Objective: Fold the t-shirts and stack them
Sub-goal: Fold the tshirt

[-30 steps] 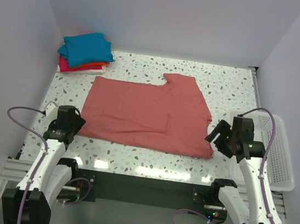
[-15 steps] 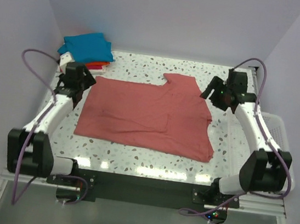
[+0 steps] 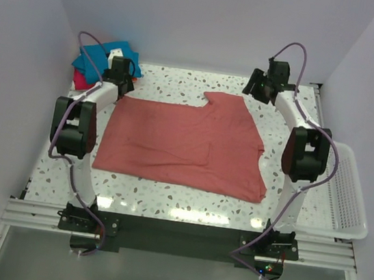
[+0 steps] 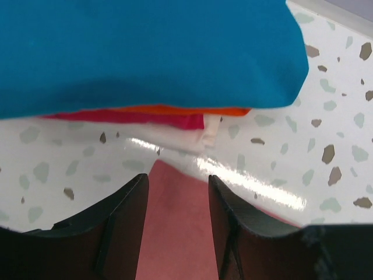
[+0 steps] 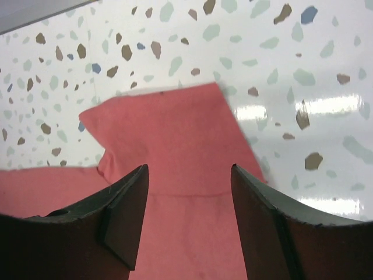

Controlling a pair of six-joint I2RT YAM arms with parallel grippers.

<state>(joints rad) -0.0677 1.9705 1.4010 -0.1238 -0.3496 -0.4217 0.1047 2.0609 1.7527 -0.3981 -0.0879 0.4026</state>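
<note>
Left tool (image 4: pixel 178 181) spread over pink tee (image 3: pixel 186 143) corner at 11 o'clock; right tool (image 5: pixel 189 172) spread at 1 o'clock - probably lined up to pinch and fold; stack (image 3: pixel 92 60) at 10.

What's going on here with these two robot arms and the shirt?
The two arms are set to fold a salmon t-shirt that lies flat on the table. The left gripper hovers open over its far left corner, beside a stack of folded shirts with a teal one on top. The right gripper hovers open over the far right corner. Neither holds cloth yet.
</note>
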